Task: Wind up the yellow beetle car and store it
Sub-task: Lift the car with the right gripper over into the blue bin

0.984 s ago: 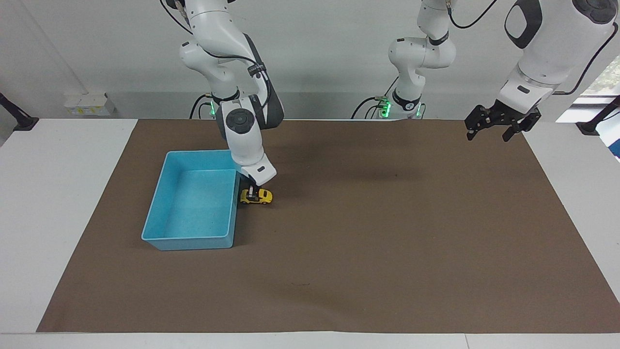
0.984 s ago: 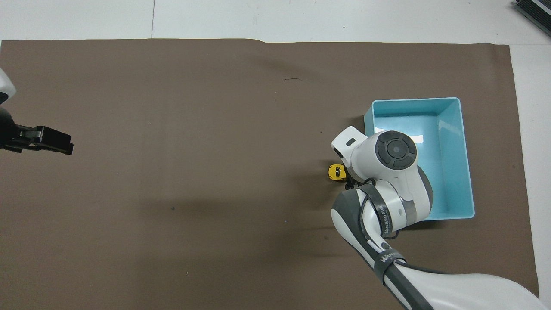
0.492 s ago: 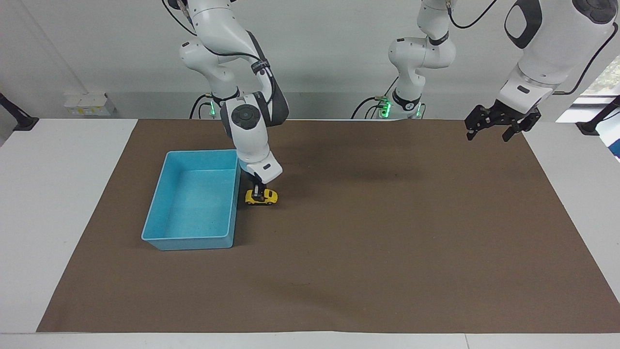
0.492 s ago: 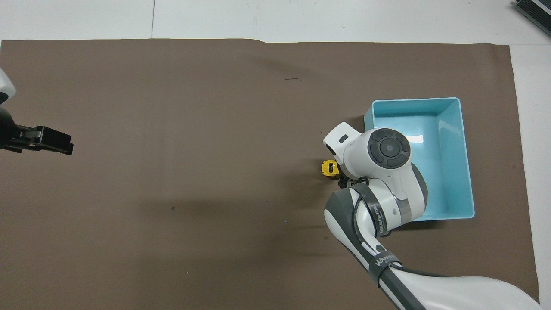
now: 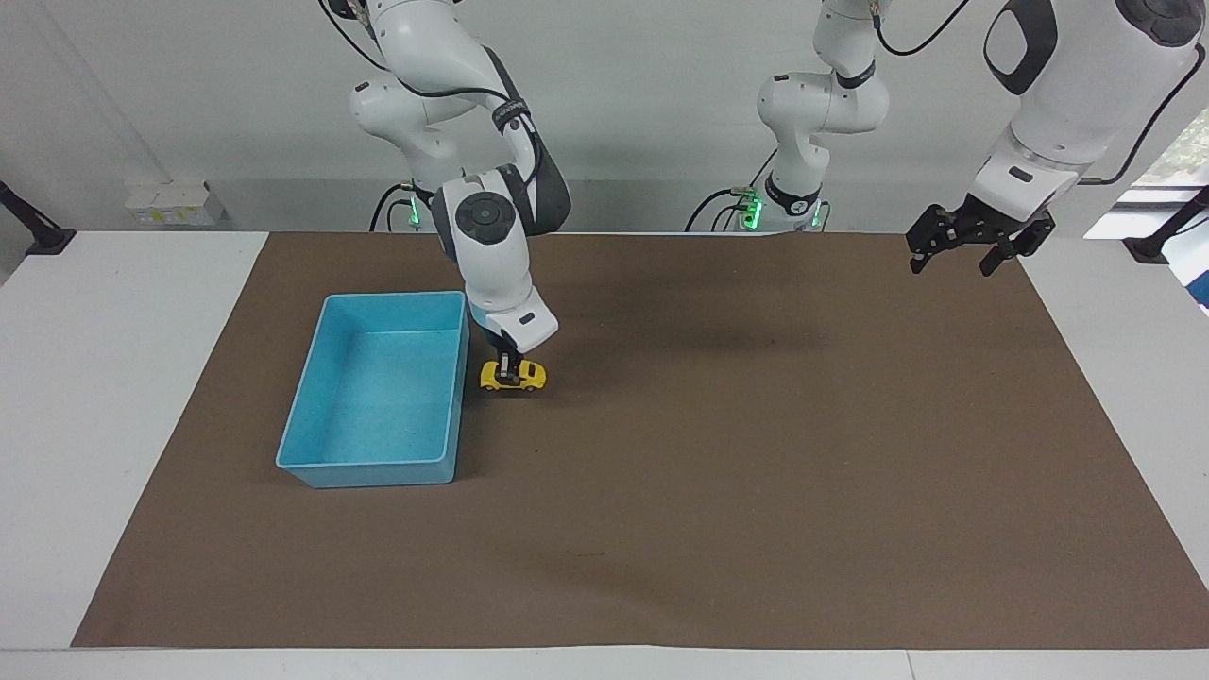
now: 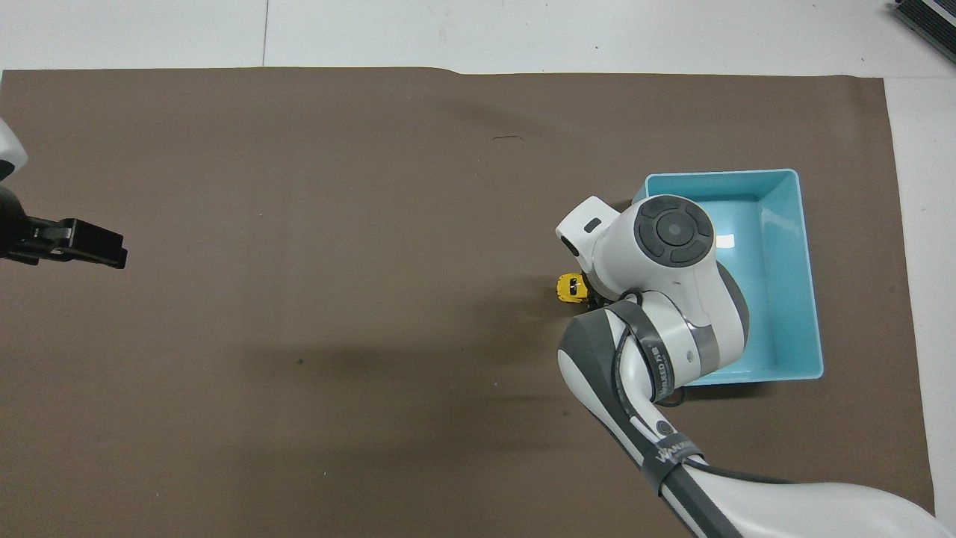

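The tiny bright yellow beetle car (image 5: pixel 512 376), a rounded toy with dark windows and small black wheels, sits directly under the right gripper (image 5: pixel 510 366), whose fingertips are pinched shut on its roof. Over the last second the car has travelled with that gripper along the brown mat (image 5: pixel 756 491), away from the wall of the pale blue rectangular plastic bin (image 5: pixel 312 416) and toward the left arm's end of the table; a strip of mat now shows between car and bin where before they almost touched. In the last half second it also looks slightly higher in the facing view, so its wheels are now clear of the mat.

In my judgement this is the winding stroke, or the end of it: dragging a pull-back toy across the mat loads its spring. The storing step is not yet done, since the bin beside the gripper is empty. The bin's open mouth lies just to the side of the gripper, toward the right arm's end, so a short lift and carry would reach it.

The left gripper (image 5: pixel 978 244) hangs with its fingers spread wide and nothing between them, over the mat's edge at its own end, well apart from the car, unmoved and waiting.
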`<state>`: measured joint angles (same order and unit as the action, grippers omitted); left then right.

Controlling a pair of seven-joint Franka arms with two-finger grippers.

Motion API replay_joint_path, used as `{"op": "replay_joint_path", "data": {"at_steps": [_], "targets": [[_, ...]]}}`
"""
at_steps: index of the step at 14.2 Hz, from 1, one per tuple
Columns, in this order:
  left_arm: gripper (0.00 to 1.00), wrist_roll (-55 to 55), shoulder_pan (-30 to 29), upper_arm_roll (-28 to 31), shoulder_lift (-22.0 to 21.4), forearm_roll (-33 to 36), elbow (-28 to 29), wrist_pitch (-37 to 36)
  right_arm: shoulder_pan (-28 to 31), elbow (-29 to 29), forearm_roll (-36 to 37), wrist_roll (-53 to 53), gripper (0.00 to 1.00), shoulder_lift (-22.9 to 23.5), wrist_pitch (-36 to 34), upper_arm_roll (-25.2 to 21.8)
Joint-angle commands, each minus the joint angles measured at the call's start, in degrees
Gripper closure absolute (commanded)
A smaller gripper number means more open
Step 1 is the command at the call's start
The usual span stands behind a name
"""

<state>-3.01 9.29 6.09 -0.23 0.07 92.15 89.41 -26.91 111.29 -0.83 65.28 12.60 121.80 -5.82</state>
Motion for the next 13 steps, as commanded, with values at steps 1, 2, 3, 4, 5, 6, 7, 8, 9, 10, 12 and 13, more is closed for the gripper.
{"op": "replay_joint_path", "data": {"at_steps": [1, 2, 3, 4, 5, 6, 7, 8, 9, 10, 12, 13], "targets": [[0.00, 0.38, -1.11, -0.64, -1.00, -0.86, 0.49, -0.72, 0.55, -5.63, -0.49, -1.56, 0.88, -0.82, -8.47, -0.07], [0.00, 0.38, -1.11, -0.64, -1.00, -0.86, 0.49, -0.72, 0.72, -6.78, -0.40, -1.74, 0.88, -1.70, -11.46, -0.24], [0.00, 0.38, -1.11, -0.64, -1.00, -0.86, 0.49, -0.72, 0.90, -6.96, -0.32, -1.39, 0.88, -2.66, -13.06, -0.68], [0.00, 0.38, -1.11, -0.64, -1.00, -0.86, 0.49, -0.72, 2.29, -6.88, 0.12, -0.69, 0.88, -3.72, -13.86, -0.77], [0.00, 0.38, -1.11, -0.64, -1.00, -0.86, 0.49, -0.72, 3.70, -6.87, 0.39, -0.16, 0.88, -4.42, -14.91, -0.68], [0.00, 0.38, -1.11, -0.64, -1.00, -0.86, 0.49, -0.72, 4.67, -6.87, 0.65, 1.32, 0.88, -4.78, -15.36, -0.77], [0.00, 0.38, -1.11, -0.64, -1.00, -0.86, 0.49, -0.72, 6.07, -6.87, 0.65, 4.12, 0.88, -4.78, -15.45, -0.77], [0.00, 0.38, -1.11, -0.64, -1.00, -0.86, 0.49, -0.72, 7.30, -6.79, 0.74, 6.76, 0.88, -4.78, -15.45, -0.68], [0.00, 0.38, -1.11, -0.64, -1.00, -0.86, 0.49, -0.72, 8.10, -6.53, 0.74, 9.14, 0.88, -4.78, -15.45, -0.77], [0.00, 0.38, -1.11, -0.64, -1.00, -0.86, 0.49, -0.72, 9.15, -5.91, 0.74, 10.99, 0.88, -5.04, -15.36, -0.77], [0.00, 0.38, -1.11, -0.64, -1.00, -0.86, 0.49, -0.72, 11.00, -5.12, 0.83, 12.49, 0.88, -5.40, -14.92, -0.77], [0.00, 0.38, -1.11, -0.64, -1.00, -0.86, 0.49, -0.72, 11.62, -4.33, 0.92, 13.80, 0.88, -5.48, -14.49, -0.77]]}}
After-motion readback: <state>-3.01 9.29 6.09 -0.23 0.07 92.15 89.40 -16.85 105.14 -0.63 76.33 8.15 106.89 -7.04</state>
